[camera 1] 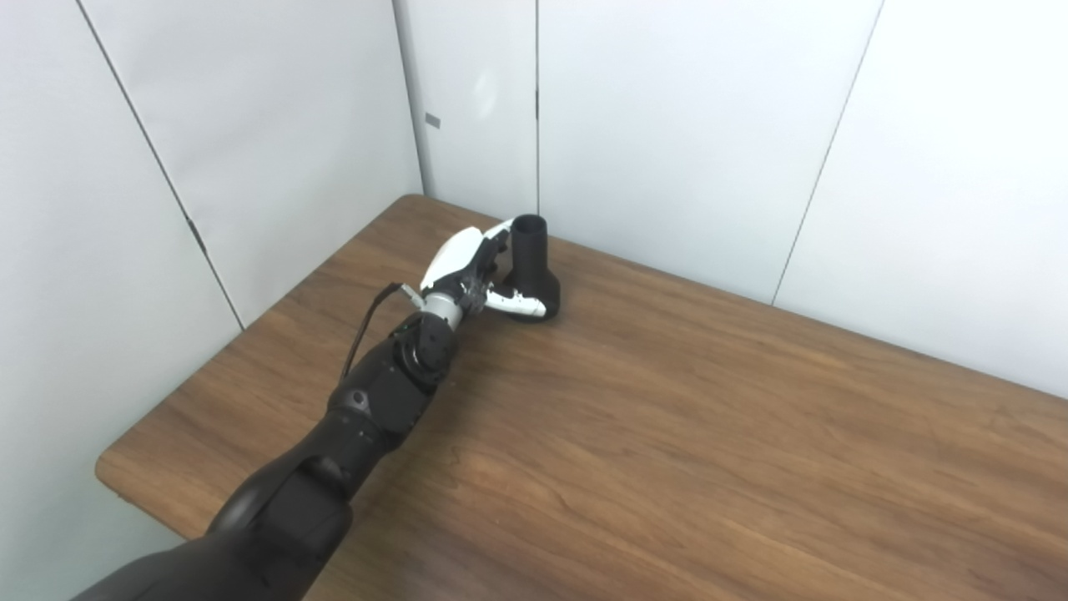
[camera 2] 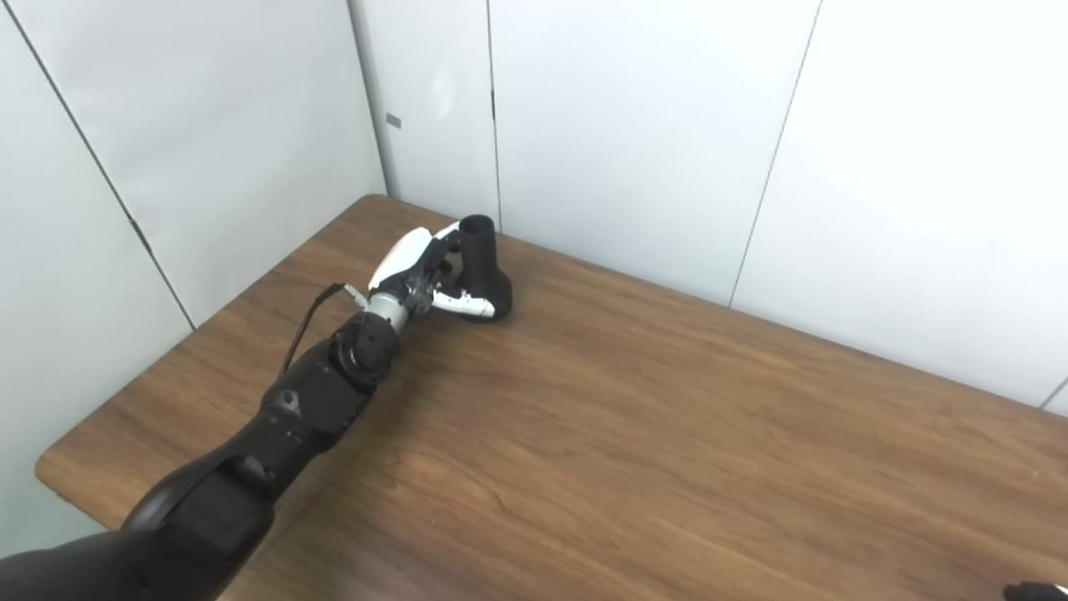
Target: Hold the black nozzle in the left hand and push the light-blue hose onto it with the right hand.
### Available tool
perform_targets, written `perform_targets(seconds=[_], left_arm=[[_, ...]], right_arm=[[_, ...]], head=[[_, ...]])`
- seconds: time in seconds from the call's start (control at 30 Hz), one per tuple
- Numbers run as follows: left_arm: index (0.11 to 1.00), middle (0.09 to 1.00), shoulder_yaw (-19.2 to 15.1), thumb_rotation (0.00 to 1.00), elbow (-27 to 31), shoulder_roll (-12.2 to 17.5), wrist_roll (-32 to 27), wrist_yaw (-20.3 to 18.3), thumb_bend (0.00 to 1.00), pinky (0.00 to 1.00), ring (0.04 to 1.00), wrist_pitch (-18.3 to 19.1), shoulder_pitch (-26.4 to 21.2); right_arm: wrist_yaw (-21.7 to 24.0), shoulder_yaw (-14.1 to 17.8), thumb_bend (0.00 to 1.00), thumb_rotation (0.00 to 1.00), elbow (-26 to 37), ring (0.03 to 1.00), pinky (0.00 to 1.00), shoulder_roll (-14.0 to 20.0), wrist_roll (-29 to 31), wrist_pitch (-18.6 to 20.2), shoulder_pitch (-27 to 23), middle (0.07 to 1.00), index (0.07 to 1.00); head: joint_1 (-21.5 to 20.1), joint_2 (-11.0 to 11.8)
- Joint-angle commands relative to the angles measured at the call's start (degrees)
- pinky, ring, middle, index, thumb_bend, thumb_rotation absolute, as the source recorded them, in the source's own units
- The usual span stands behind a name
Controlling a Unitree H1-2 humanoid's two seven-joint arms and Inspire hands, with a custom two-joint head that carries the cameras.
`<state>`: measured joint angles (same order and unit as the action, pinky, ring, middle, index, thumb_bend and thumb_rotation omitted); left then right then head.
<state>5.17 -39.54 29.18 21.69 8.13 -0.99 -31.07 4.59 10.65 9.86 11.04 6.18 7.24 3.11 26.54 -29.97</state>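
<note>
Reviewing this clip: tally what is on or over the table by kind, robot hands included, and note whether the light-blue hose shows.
Black nozzle: 1, upright near the table's far corner
Left hand: 1, reaching around the nozzle
Light-blue hose: 0 in view
Right hand: 0 clearly in view; only a dark sliver shows at the right eye view's bottom right corner
Total: 2

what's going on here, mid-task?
The left robot hand is at the black nozzle, which stands upright near the table's far left corner. The fingers reach round it from the left; whether the grip is closed can't be told, and the nozzle looks to be resting on the wood. No hose is in view. Of the right side, only a dark sliver shows at the right eye view's bottom right corner.
</note>
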Motion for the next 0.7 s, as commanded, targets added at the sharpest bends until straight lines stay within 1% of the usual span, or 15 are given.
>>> perform_targets(seconds=[0.0,0.2,0.27,0.33,0.43,0.47,0.67], left_arm=[[0.927,0.937,1.92,0.21,-3.47,0.80,1.96,-1.79,1.00,0.75,0.865,2.85,1.62],[0.916,0.928,5.27,0.31,-3.32,1.99,5.58,-1.72,1.00,0.81,0.894,3.12,1.57],[0.910,0.927,6.60,0.34,-3.70,2.40,7.30,-1.16,1.00,0.81,0.898,2.44,1.53],[0.905,0.919,7.74,0.37,-4.04,2.87,8.57,-0.73,1.00,0.86,0.913,1.21,1.57],[0.905,0.917,9.34,0.39,-3.90,3.48,10.13,-0.70,1.00,0.91,0.934,1.31,1.66],[0.900,0.921,9.84,0.40,-3.62,3.70,10.63,-0.81,1.00,0.92,0.936,1.47,1.76],[0.888,0.940,10.61,0.44,-3.31,4.08,11.06,-1.35,1.00,0.94,0.949,2.05,1.88]], right_arm=[[0.04,0.57,0.75,0.57,2.22,0.559,0.42,1.20,0.60,-0.50,-0.73,0.593,0.544],[0.14,0.59,0.74,0.57,2.02,0.567,0.43,1.23,0.70,-0.83,-0.71,0.598,0.547],[0.18,0.61,0.73,0.57,2.28,0.569,0.43,1.28,0.80,-0.54,-0.68,0.600,0.550],[0.14,0.70,0.72,0.56,2.69,0.572,0.44,1.23,1.05,0.07,-0.66,0.604,0.552],[0.13,0.80,0.72,0.55,2.81,0.576,0.44,1.19,1.30,0.49,-0.63,0.604,0.554],[0.18,0.85,0.71,0.54,2.69,0.579,0.44,1.20,1.37,0.33,-0.64,0.606,0.556],[0.18,0.74,0.66,0.54,2.83,0.593,0.46,1.27,1.27,0.45,-0.66,0.620,0.566]], head=[[-0.07,-0.07],[-0.07,-0.07],[-0.05,-0.30],[-0.05,-0.30],[-0.04,-0.52],[-0.04,-0.52],[-0.13,-0.51]])
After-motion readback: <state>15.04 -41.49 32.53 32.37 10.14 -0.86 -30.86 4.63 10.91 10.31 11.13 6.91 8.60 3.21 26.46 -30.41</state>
